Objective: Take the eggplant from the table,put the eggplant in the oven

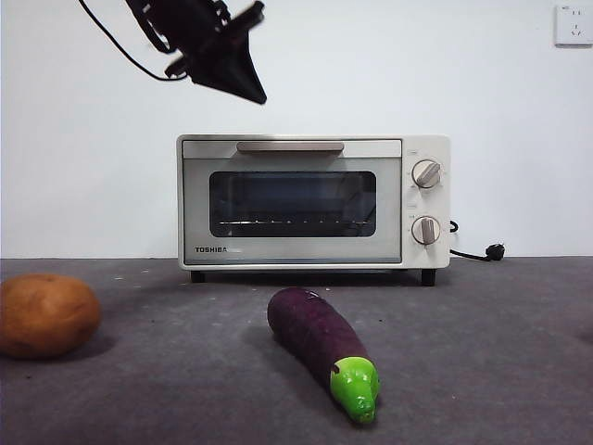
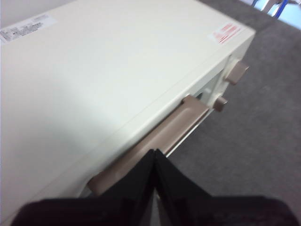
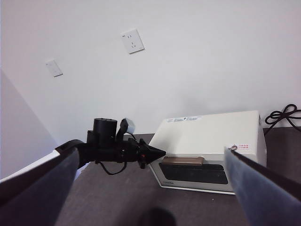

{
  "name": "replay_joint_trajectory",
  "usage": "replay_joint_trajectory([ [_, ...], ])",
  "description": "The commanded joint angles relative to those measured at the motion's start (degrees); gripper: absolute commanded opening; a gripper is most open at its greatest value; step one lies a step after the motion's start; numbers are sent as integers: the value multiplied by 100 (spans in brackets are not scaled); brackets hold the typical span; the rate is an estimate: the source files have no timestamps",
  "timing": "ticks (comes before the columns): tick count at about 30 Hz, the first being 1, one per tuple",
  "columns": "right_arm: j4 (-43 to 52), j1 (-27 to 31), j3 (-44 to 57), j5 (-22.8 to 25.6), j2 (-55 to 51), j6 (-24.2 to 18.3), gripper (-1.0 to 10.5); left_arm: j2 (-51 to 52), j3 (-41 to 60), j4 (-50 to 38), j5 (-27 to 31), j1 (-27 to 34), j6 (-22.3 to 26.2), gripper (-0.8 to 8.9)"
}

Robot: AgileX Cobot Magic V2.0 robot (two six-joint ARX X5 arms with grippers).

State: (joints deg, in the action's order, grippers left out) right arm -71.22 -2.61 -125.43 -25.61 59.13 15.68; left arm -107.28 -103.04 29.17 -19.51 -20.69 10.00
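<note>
The left gripper (image 1: 248, 88), jaws pressed together, hangs above the oven (image 1: 313, 200) at 11 o'clock from its handle (image 1: 290, 146). The eggplant (image 1: 322, 349) lies on the table (image 1: 482, 352), at 6 o'clock from the closed door. The right gripper (image 3: 150, 188) is spread wide, well apart.

Plain white wall (image 1: 83, 185) behind, evenly lit. White power socket (image 1: 573, 23) high at the right; second socket (image 3: 132, 41) and small white plate (image 3: 54, 68) seen from the right wrist.

front: low, level, facing oven (image 1: 313, 201) | wrists: above, share it
</note>
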Motion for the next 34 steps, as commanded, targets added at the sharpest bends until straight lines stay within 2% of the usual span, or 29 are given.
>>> replay_joint_trajectory([
  [1,-46,-7,-11,-79,-11,17,630,-133,2,-111,164,-33,232,-5],
  [12,-90,-7,-9,-212,-11,15,630,-428,2,-463,175,-35,269,-5],
  [23,-129,-7,-9,-210,-11,2,630,-662,2,-459,306,-37,330,-6],
  [34,-146,-7,-9,-210,-11,-52,629,-909,2,26,179,-68,374,-6],
])
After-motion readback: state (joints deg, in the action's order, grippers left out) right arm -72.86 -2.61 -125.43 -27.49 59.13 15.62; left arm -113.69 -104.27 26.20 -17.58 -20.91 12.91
